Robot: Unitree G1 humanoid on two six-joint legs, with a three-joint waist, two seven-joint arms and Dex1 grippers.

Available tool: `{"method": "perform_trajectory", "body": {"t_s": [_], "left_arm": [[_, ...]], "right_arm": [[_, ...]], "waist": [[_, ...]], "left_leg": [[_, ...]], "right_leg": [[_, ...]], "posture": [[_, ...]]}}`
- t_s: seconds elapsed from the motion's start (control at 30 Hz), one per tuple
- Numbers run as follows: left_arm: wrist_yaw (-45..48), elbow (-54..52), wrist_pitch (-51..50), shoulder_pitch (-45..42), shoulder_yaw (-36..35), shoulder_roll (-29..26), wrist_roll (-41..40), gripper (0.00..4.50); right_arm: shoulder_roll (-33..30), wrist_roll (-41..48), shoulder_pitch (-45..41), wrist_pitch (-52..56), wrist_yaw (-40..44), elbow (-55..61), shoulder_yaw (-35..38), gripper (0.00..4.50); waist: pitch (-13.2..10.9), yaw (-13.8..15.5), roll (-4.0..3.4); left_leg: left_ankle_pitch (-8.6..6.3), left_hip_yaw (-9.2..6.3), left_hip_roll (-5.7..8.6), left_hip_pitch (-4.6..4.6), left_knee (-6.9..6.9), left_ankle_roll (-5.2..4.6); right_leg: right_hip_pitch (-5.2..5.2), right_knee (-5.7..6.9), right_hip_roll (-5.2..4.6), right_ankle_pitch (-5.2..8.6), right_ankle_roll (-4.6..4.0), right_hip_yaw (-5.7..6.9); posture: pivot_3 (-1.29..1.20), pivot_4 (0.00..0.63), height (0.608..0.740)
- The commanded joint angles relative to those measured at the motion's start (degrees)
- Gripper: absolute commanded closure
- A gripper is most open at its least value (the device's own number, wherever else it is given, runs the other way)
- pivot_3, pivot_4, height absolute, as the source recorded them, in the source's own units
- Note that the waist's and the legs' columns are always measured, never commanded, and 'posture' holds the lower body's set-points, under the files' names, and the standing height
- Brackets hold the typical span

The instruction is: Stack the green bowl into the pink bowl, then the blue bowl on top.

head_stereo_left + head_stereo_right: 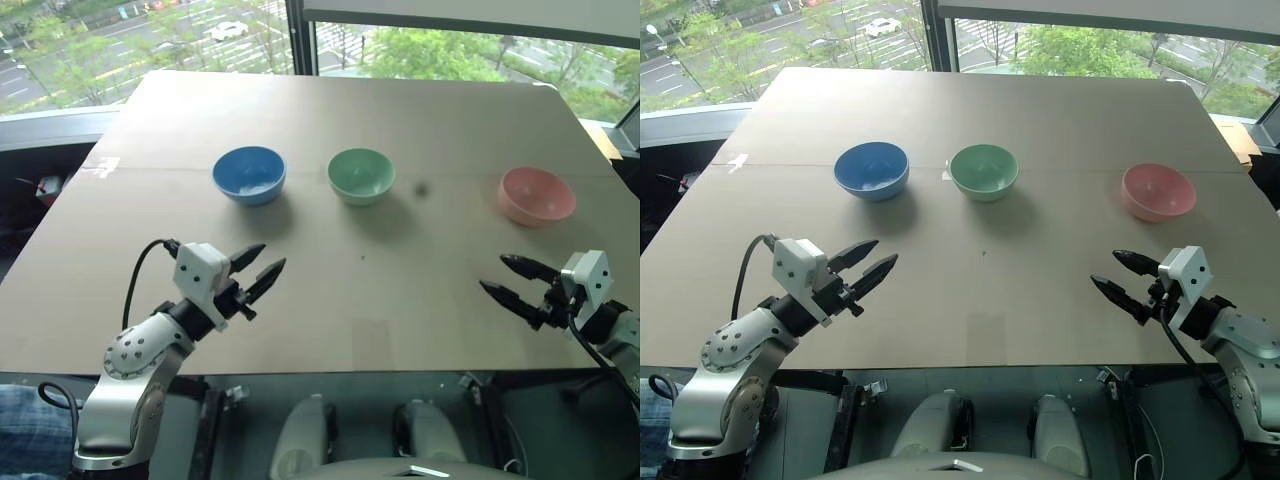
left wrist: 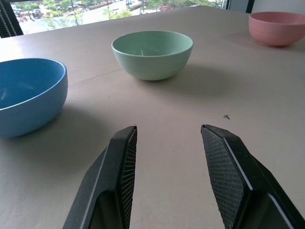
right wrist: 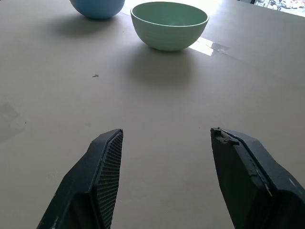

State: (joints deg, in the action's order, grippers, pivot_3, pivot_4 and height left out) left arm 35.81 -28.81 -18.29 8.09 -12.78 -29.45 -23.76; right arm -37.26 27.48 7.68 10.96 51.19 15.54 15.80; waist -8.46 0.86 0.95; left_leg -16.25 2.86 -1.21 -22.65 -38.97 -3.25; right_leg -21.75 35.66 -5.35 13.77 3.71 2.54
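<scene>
Three bowls stand apart in a row across the middle of the tan table (image 1: 330,110). The blue bowl (image 1: 249,174) is on the left, the green bowl (image 1: 361,175) in the middle, the pink bowl (image 1: 537,194) on the right. All are upright and empty. My left gripper (image 1: 259,268) hovers open near the front edge, below the blue bowl, pointing toward the green bowl (image 2: 152,53). Open too, my right gripper (image 1: 503,276) sits near the front right, below the pink bowl, pointing toward the green bowl (image 3: 169,25). Neither holds anything.
A strip of clear tape (image 1: 104,165) lies at the table's left edge along a seam. A small dark speck (image 1: 421,188) marks the surface in front of the green bowl. Windows stand beyond the far edge.
</scene>
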Motion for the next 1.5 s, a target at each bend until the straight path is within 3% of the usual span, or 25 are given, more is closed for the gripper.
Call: {"method": "perform_trajectory", "body": {"t_s": [0.03, 0.73, 1.03, 1.23, 1.5], "left_arm": [[-0.19, -4.09, 1.16, 0.77, -0.42, -0.17, -0.52, 2.23], [0.17, -4.65, -1.13, -1.10, 1.31, -0.67, -2.71, 2.23], [0.14, -6.40, -4.69, -4.29, 2.06, 0.92, -10.21, 2.23], [1.70, -6.91, -5.20, -7.39, 3.73, 0.54, -12.96, 2.23], [2.41, -7.91, -5.74, -10.68, 4.73, -0.53, -14.38, 2.23]], "right_arm": [[-0.57, -0.55, 0.64, -1.92, 0.33, 0.74, 1.38, 1.41], [-2.48, -4.71, -0.34, 0.81, -2.15, -0.33, -0.13, 1.41], [-9.98, -13.31, -15.48, 2.77, -3.82, -11.59, -3.89, 1.41], [-14.45, -23.70, -26.58, -3.09, -4.20, -28.41, -10.71, 1.41], [-13.89, -32.03, -41.19, -12.24, -6.42, -51.49, -16.76, 1.41]], "waist": [[0.00, 0.00, 0.00], [0.01, 0.04, -0.01], [0.01, -0.07, -0.02], [0.00, 0.06, -0.02], [-0.01, -0.25, -0.04]], "left_leg": [[0.00, 0.00, 0.00, 0.00, 0.00, 0.00], [-0.01, 0.06, 0.01, 0.04, -0.01, -0.02], [-0.01, 0.10, 0.00, 0.04, -0.07, -0.02], [0.00, 0.08, 0.03, -0.02, -0.09, -0.02], [0.00, 0.22, 0.01, 0.03, -0.10, -0.02]], "right_leg": [[0.00, 0.00, 0.00, 0.00, 0.00, 0.00], [0.01, 0.02, 0.04, 0.00, 0.00, 0.08], [0.00, 0.04, 0.08, -0.01, 0.01, 0.08], [0.00, -0.02, 0.12, -0.05, 0.09, 0.13], [-0.01, -0.01, 0.22, -0.12, 0.21, 0.00]], "posture": [[0.00, 0.150, 0.740], [0.00, 0.150, 0.740], [0.00, 0.150, 0.740], [0.00, 0.150, 0.740], [0.00, 0.150, 0.740]]}}
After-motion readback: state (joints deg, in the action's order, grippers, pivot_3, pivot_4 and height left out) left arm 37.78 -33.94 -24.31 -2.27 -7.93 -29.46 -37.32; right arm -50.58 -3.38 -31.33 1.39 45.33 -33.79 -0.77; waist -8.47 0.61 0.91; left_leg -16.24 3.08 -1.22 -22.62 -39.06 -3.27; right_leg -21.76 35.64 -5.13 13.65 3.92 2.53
